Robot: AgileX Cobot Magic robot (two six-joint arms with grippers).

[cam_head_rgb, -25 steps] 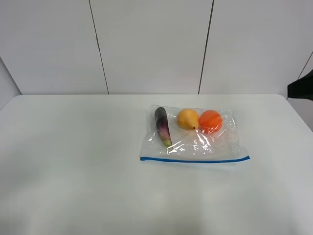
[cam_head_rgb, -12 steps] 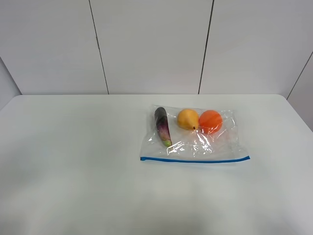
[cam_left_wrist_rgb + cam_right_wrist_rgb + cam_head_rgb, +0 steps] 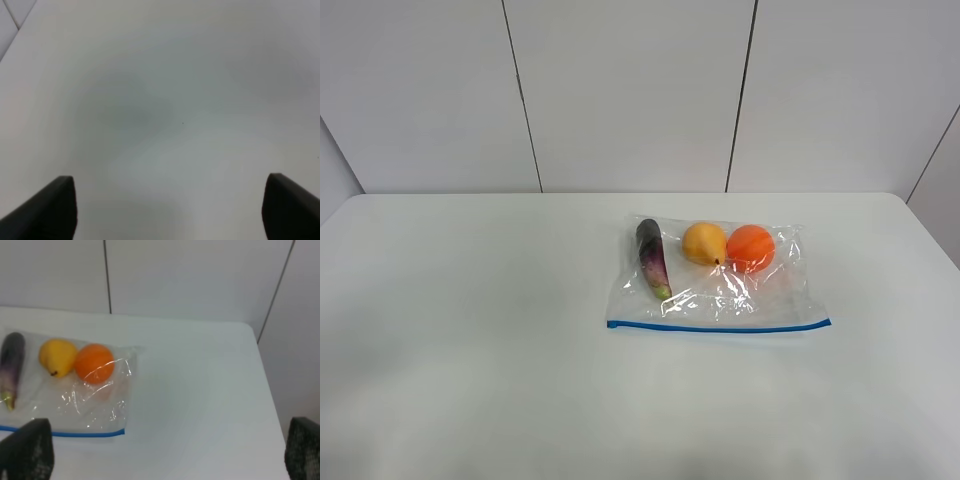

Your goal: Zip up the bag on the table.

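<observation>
Lying flat on the table (image 3: 470, 330), right of centre and toward the far side, the bag (image 3: 715, 275) looks thin, crinkly and light, so it will probably slide or bunch if the zipper is pushed without something pinning it. Its blue zipper strip (image 3: 718, 326) runs along the edge nearest the robot, and that stiffer strip is the sensible place to take hold: one end pinched to anchor it, the other pinched and drawn along. The pear (image 3: 704, 243) and orange (image 3: 751, 247) sit at the far side of the bag, well apart from the strip, so the plastic between lies fairly flat, but the eggplant runs lengthwise down the left part, its near end close to the strip. Whether the strip is already partly closed cannot be told. The left gripper (image 3: 170, 210) hangs over bare tabletop with its jaws spread wide and nothing between them; the right gripper (image 3: 167, 452) is likewise wide open and empty, looking toward the bag's right end. Open surface surrounds the bag on every side, and the table's right edge (image 3: 265, 385) is not close.
</observation>
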